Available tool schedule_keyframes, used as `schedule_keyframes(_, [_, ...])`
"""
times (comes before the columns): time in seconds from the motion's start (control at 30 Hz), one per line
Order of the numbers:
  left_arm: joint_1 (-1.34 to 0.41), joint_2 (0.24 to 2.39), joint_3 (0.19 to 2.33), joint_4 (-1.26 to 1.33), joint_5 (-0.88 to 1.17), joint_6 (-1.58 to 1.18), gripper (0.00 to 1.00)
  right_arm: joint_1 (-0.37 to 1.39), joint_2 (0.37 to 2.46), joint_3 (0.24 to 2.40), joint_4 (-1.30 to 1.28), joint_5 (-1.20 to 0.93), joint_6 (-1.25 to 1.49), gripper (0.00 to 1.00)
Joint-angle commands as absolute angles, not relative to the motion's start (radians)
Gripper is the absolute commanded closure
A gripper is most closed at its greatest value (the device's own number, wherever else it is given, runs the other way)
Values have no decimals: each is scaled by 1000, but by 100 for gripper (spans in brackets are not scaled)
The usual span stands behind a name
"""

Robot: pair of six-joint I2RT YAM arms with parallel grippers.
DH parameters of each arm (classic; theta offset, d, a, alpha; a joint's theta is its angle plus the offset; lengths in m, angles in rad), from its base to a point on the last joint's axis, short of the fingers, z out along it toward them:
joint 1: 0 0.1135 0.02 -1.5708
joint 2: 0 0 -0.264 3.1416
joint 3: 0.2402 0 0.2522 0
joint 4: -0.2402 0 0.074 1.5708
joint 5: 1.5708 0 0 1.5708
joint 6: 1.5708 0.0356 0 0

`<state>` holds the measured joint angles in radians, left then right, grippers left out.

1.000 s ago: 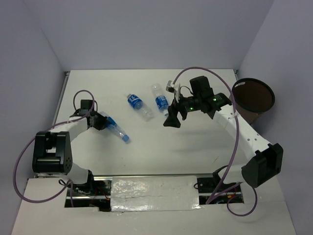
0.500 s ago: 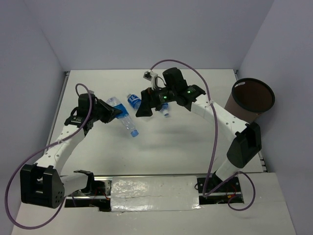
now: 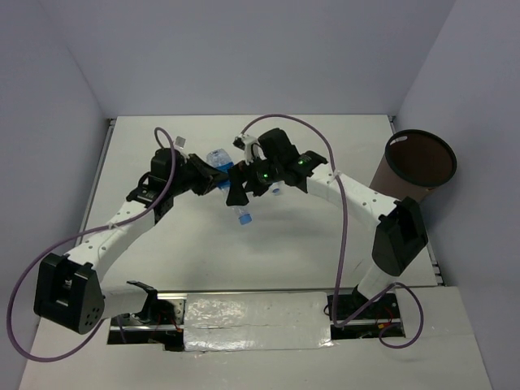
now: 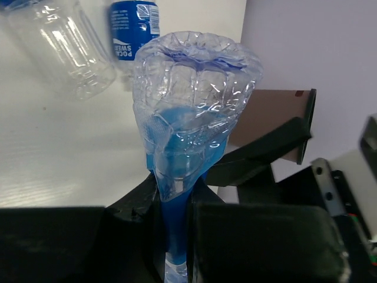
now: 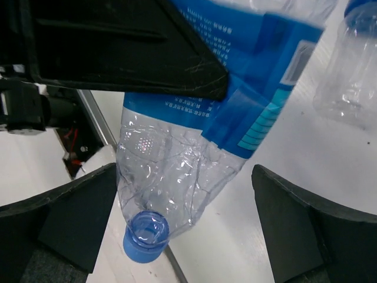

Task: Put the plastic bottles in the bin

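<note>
My left gripper (image 3: 213, 182) is shut on a crushed clear bottle with a blue label (image 3: 241, 213). It holds the bottle above the table, blue cap pointing down. In the left wrist view the gripper (image 4: 177, 183) pinches the label, and the bottle's base (image 4: 188, 76) faces the camera. My right gripper (image 3: 238, 191) is open, with its fingers on either side of the same bottle's neck (image 5: 171, 177), apart from it. Two more blue-label bottles lie behind on the table (image 3: 216, 157) (image 3: 275, 189). The brown bin (image 3: 388, 175) stands at the far right.
The two arms meet over the table's middle, wrists close together. Purple cables loop above both arms. In the left wrist view, the two lying bottles (image 4: 59, 47) (image 4: 135, 26) are at top left and the bin (image 4: 271, 124) is behind the held bottle.
My left arm has lifted the bottle off the table and carried it right to the centre. My right arm has swung left, bringing its open fingers around the hanging bottle.
</note>
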<state>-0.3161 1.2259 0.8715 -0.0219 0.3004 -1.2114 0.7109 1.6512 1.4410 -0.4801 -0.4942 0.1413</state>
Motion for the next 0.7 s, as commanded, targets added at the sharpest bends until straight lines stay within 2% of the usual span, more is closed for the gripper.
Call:
schedule_keyframes(0.0, [-334, 1249, 910, 132, 342, -1226, 93, 722, 1601, 1393, -453, -400, 124, 0])
schedule_keyframes(0.1, [-354, 1262, 911, 195, 362, -1224, 93, 723, 1621, 1384, -462, -425, 147, 0])
schedule_keyframes(0.2, [-362, 1262, 890, 300, 388, -1229, 92, 721, 1628, 1370, -450, -518, 184, 8])
schedule_keyframes(0.23, [-365, 1262, 878, 346, 394, -1232, 89, 716, 1618, 1364, -427, -553, 192, 19])
schedule_keyframes(0.27, [-365, 1262, 871, 368, 399, -1236, 86, 712, 1614, 1359, -417, -586, 198, 26])
schedule_keyframes(0.3, [-365, 1262, 864, 386, 405, -1241, 77, 710, 1606, 1355, -411, -641, 205, 41])
schedule_keyframes(0.37, [-365, 1262, 845, 434, 410, -1250, 66, 707, 1600, 1356, -405, -673, 195, 55])
schedule_keyframes(0.4, [-364, 1261, 841, 446, 411, -1252, 55, 704, 1591, 1362, -410, -681, 174, 66])
schedule_keyframes(0.43, [-364, 1262, 833, 462, 416, -1253, 50, 701, 1586, 1365, -419, -683, 161, 72])
schedule_keyframes(0.57, [-364, 1267, 836, 460, 425, -1240, 31, 692, 1545, 1371, -428, -640, 91, 85])
schedule_keyframes(0.6, [-365, 1267, 842, 453, 422, -1232, 22, 690, 1528, 1370, -434, -628, 77, 87])
schedule_keyframes(0.67, [-365, 1267, 876, 398, 405, -1195, 16, 677, 1511, 1377, -457, -588, 25, 89])
